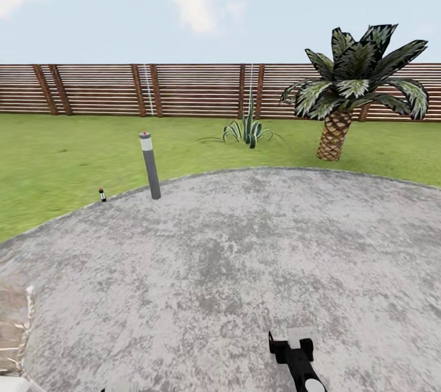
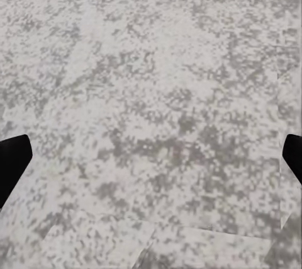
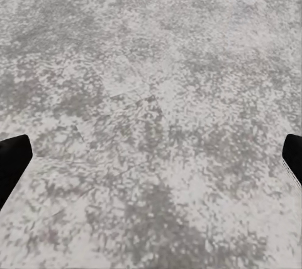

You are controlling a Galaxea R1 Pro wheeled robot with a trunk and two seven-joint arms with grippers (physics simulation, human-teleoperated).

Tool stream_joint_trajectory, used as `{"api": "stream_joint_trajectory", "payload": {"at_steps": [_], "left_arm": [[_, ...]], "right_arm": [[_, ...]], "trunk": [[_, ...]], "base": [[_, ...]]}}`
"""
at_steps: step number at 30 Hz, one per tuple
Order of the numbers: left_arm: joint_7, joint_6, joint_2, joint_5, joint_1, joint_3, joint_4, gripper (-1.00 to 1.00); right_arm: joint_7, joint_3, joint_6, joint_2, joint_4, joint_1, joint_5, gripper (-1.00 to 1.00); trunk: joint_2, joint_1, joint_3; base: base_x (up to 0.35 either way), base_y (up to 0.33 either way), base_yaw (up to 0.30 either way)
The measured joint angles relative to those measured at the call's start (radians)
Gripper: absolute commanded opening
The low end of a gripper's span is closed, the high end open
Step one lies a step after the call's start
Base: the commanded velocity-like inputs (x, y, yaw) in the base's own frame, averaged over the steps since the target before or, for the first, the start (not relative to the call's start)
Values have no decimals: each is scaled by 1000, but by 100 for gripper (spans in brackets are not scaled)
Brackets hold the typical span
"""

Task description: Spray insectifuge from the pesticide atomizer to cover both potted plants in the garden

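Observation:
The pesticide atomizer (image 1: 102, 195) is a tiny dark bottle with a white band, standing upright on the lawn just off the patio's far left rim. It is far from both arms. My right gripper (image 1: 293, 344) shows at the bottom of the head view, low over the stone. In the right wrist view the right gripper (image 3: 151, 162) is open, its black fingertips (image 3: 12, 165) wide apart over bare stone. The left gripper (image 2: 151, 159) is open too, with only patio between its fingertips (image 2: 12, 162). The potted plants are out of view.
The round grey stone patio (image 1: 233, 269) spreads ahead, with lawn (image 1: 55, 159) beyond. A grey bollard lamp (image 1: 150, 165) stands at the patio rim right of the atomizer. A spiky agave (image 1: 248, 130), a palm (image 1: 343, 98) and the slat fence (image 1: 184, 90) lie farther back. Something brown and rough (image 1: 12, 324) sits at the left edge.

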Motion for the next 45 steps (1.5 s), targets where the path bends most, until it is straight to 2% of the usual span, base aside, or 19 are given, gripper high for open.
{"api": "stream_joint_trajectory", "payload": {"at_steps": [15, 45], "left_arm": [[0, 0, 0, 1, 0, 1, 0, 100], [0, 0, 0, 0, 0, 0, 0, 100]], "right_arm": [[0, 0, 0, 0, -1, 0, 0, 100], [-2, 0, 0, 0, -1, 0, 0, 100]], "trunk": [[0, 0, 0], [0, 0, 0]], "base": [[337, -76, 46], [337, -76, 255]]}}
